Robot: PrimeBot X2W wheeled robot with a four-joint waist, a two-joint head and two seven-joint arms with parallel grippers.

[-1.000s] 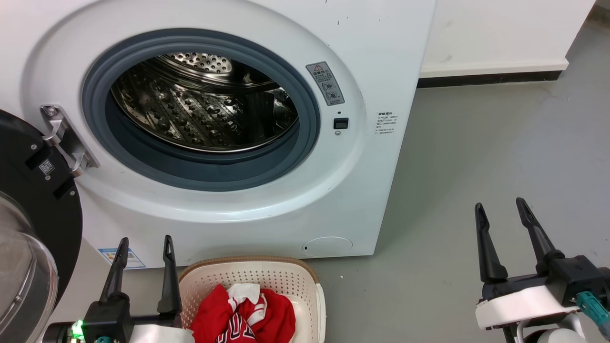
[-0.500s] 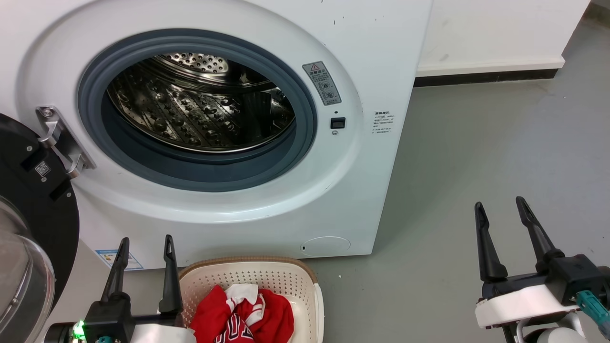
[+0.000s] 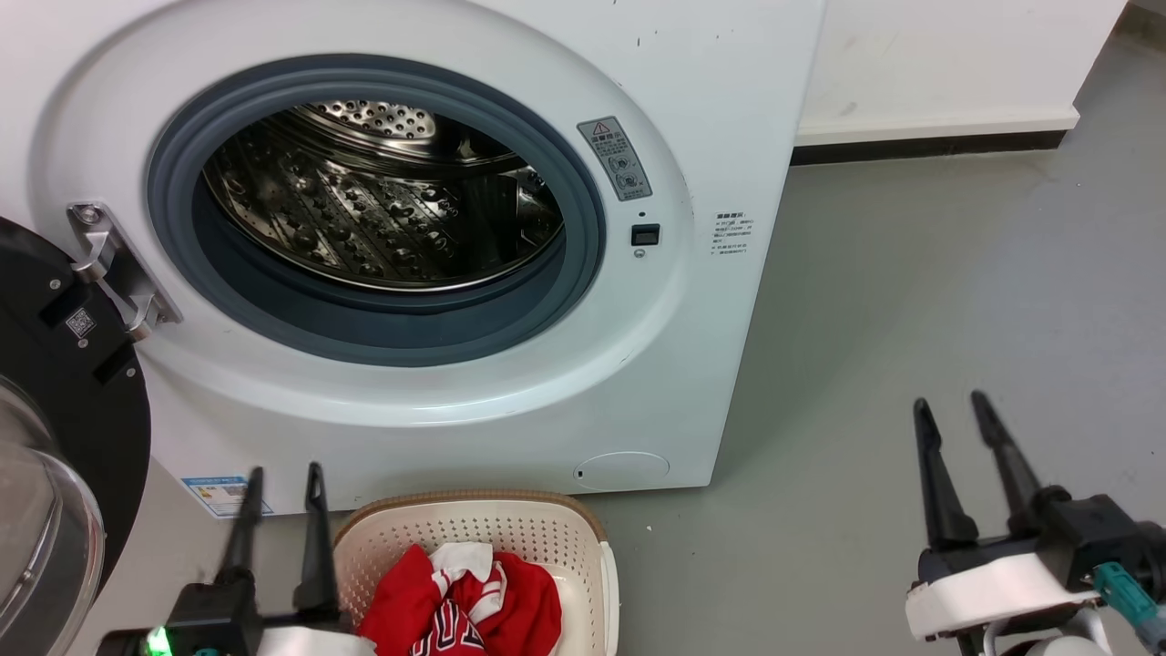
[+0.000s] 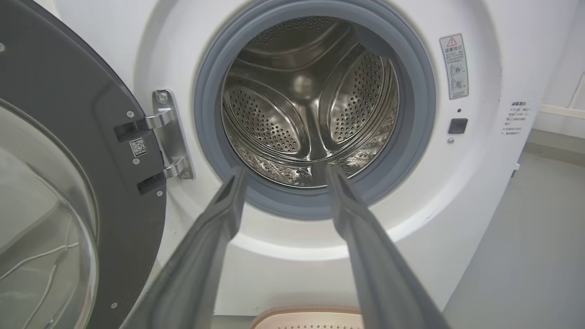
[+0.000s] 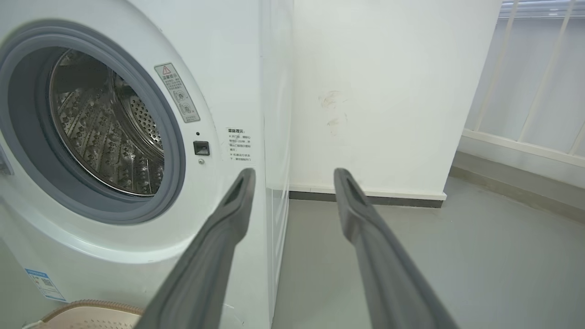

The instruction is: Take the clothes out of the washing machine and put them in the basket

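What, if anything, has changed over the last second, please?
Both the left pincer and right pincer narrowed their fingers slightly and sank a little, gripping nothing. The clothes in the basket and the washing machine stayed put.

The washing machine stands against the back, its door swung out to the left. On the floor just in front of it sits the basket, with the clothes heaped inside. The left gripper hangs just left of the basket, and the right gripper is well off to the right, above the floor. A wall runs behind, to the right of the washing machine.
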